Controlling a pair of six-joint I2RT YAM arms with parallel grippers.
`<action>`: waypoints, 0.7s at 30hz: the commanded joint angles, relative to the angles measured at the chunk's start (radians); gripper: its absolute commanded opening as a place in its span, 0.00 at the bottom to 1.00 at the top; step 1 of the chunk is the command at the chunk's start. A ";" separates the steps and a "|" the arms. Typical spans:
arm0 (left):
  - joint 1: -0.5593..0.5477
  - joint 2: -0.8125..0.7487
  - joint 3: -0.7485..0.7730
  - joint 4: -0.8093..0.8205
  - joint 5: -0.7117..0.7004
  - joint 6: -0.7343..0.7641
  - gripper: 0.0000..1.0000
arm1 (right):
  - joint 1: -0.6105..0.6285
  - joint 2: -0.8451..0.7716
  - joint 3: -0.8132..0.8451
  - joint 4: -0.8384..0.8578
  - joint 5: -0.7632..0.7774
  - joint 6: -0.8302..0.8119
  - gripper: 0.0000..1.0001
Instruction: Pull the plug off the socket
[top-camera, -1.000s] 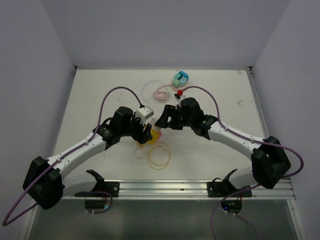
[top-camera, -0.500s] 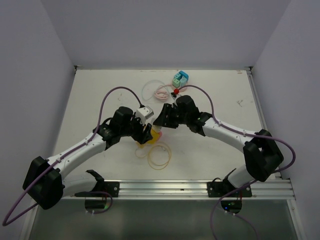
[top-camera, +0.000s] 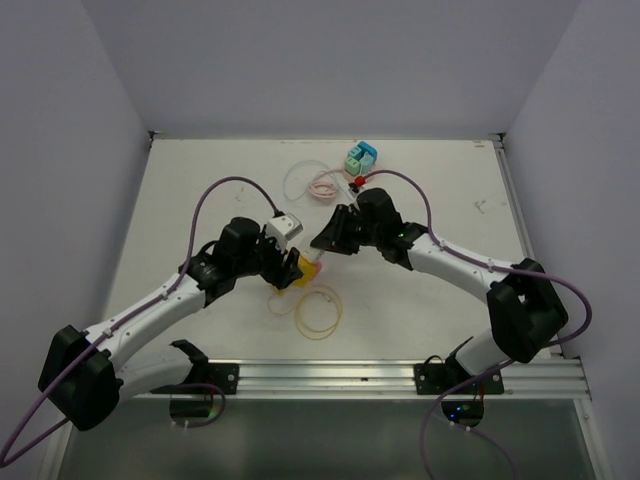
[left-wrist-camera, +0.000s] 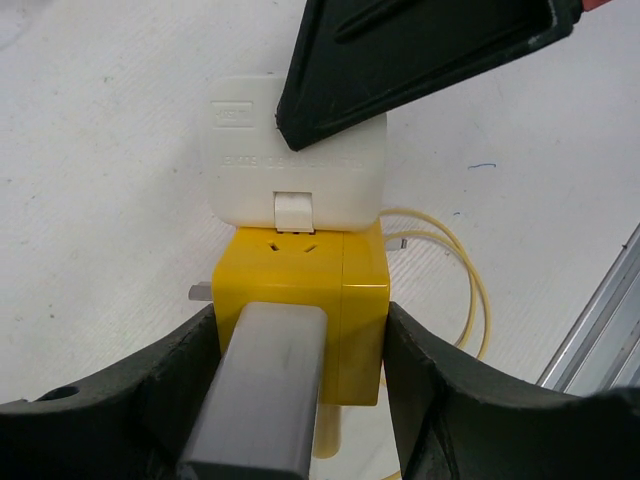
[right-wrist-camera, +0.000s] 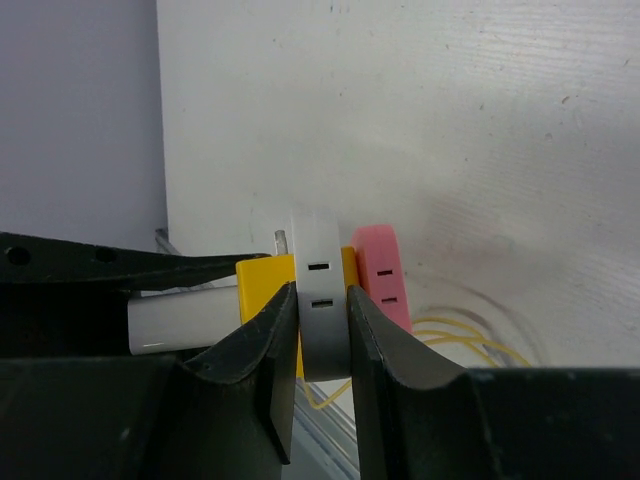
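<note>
A yellow cube socket (left-wrist-camera: 345, 300) sits between my left gripper's (left-wrist-camera: 300, 350) fingers, which are shut on its two sides. A white plug (left-wrist-camera: 290, 170) is seated in its far face, a grey plug (left-wrist-camera: 262, 390) in its top face and a pink plug (right-wrist-camera: 381, 275) on another side. My right gripper (right-wrist-camera: 322, 330) is shut on the white plug (right-wrist-camera: 320, 300), with the yellow socket (right-wrist-camera: 262, 282) just behind it. In the top view both grippers meet at the socket (top-camera: 300, 266) at mid table.
A yellow cable loop (top-camera: 318, 310) lies just in front of the socket. At the back lie a white cable loop (top-camera: 300, 180), a pink cable (top-camera: 322, 186) and a teal block (top-camera: 360, 155). A metal rail (top-camera: 330, 372) runs along the near edge.
My right gripper has closed on the white plug. My left arm has shifted its elbow, its gripper staying on the socket.
</note>
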 joint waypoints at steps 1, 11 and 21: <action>0.000 -0.077 0.000 0.168 -0.012 0.017 0.02 | -0.037 -0.015 -0.019 0.020 -0.029 0.059 0.26; 0.000 -0.058 0.006 0.162 -0.003 0.014 0.00 | -0.056 -0.041 -0.018 0.055 -0.080 0.068 0.00; 0.000 0.044 0.024 0.069 0.008 -0.023 0.00 | -0.141 -0.098 0.010 -0.038 -0.034 -0.080 0.00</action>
